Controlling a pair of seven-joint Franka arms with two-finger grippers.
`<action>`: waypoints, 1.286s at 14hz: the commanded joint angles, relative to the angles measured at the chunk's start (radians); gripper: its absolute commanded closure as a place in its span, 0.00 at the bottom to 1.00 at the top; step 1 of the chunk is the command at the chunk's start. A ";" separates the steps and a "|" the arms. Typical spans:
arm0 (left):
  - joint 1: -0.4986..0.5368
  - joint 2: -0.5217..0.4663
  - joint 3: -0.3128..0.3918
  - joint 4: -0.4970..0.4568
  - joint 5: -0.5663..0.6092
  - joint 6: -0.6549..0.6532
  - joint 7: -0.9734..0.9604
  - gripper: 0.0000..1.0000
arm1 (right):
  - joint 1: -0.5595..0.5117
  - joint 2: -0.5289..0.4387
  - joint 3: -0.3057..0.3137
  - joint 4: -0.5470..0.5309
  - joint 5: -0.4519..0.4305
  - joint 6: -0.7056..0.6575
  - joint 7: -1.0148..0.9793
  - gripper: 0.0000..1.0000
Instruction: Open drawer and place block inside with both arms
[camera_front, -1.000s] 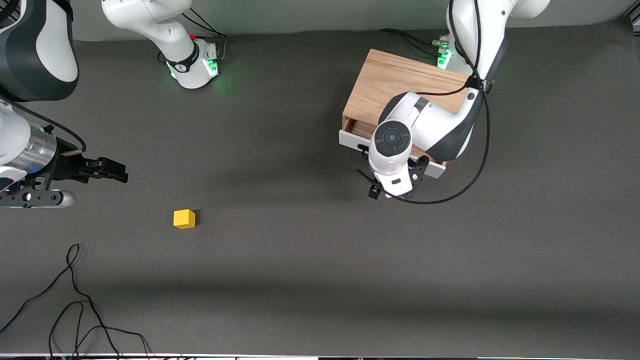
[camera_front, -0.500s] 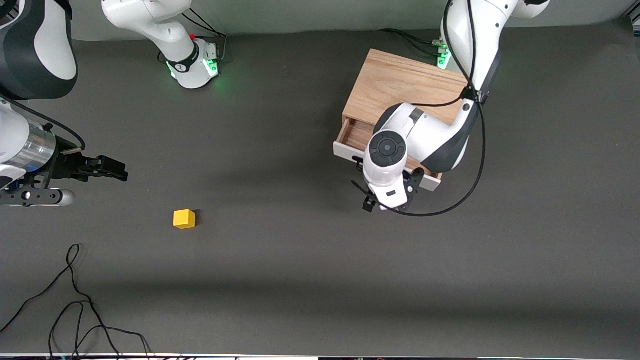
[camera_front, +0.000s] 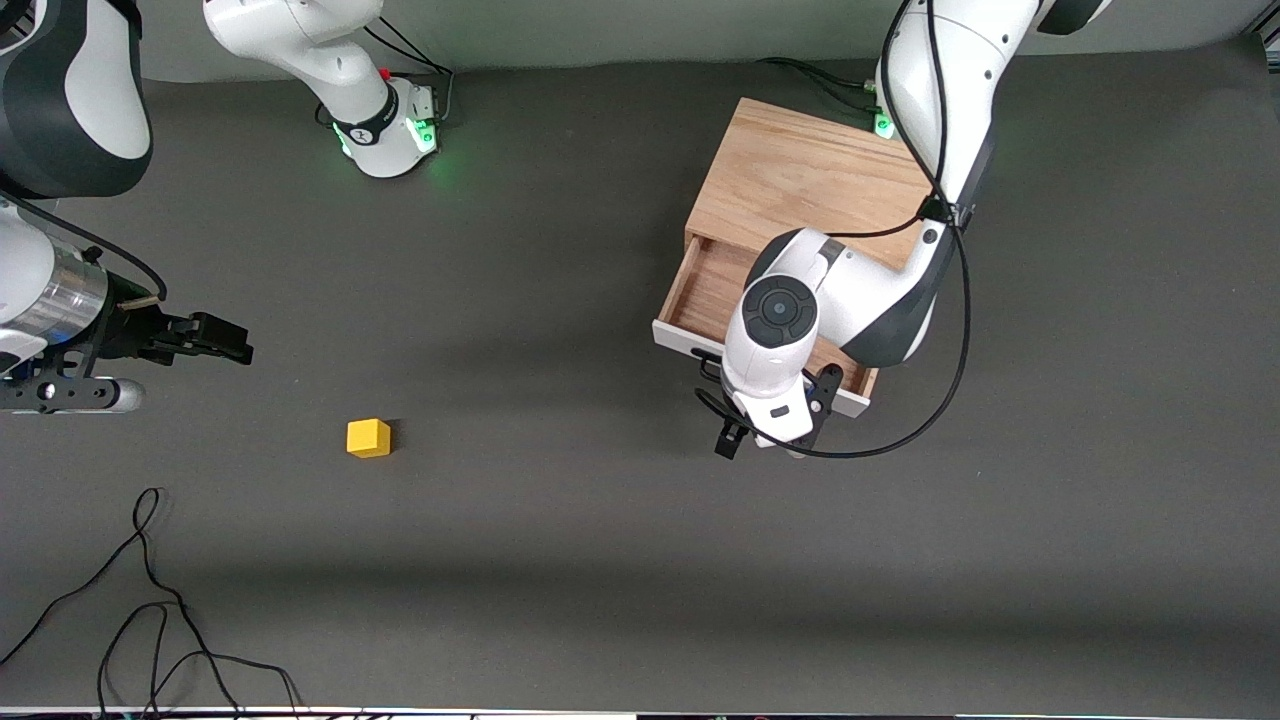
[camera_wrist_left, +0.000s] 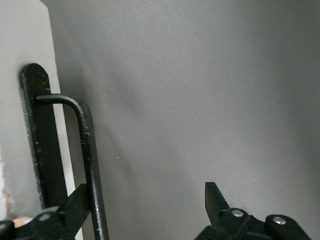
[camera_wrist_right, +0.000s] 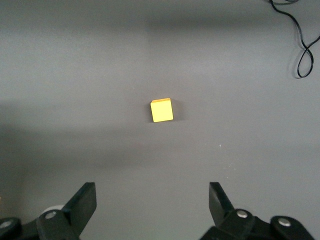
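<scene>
The light-oak cabinet (camera_front: 810, 175) stands toward the left arm's end of the table. Its drawer (camera_front: 705, 290) is partly pulled out, with the brown wood inside showing and the white front panel (camera_front: 680, 343) nearest the front camera. My left gripper (camera_front: 765, 420) is at the panel. In the left wrist view (camera_wrist_left: 146, 192) it is open, with one finger hooked between the panel (camera_wrist_left: 25, 40) and the black wire handle (camera_wrist_left: 90, 150). The yellow block (camera_front: 368, 438) lies on the table toward the right arm's end. My right gripper (camera_front: 235, 340) hangs open and empty above the table beside the block (camera_wrist_right: 162, 110).
A loose black cable (camera_front: 150, 600) lies near the table's front edge at the right arm's end and also shows in the right wrist view (camera_wrist_right: 302, 45). The right arm's green-lit base (camera_front: 390, 130) stands at the back. Dark mat lies between block and cabinet.
The left gripper has moved toward the front camera with the handle, and the drawer has slid farther out. The right gripper has barely moved. The block has not moved.
</scene>
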 joint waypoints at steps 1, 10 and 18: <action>-0.002 0.025 0.003 0.046 0.018 0.038 -0.008 0.00 | 0.008 -0.002 -0.003 -0.002 0.013 0.002 0.006 0.00; -0.002 0.014 0.028 0.085 0.059 0.069 0.004 0.00 | 0.008 0.004 0.003 -0.002 0.015 0.007 0.006 0.00; 0.192 -0.199 0.042 0.110 -0.052 -0.324 0.515 0.00 | 0.017 0.018 0.003 -0.008 0.013 0.013 0.003 0.00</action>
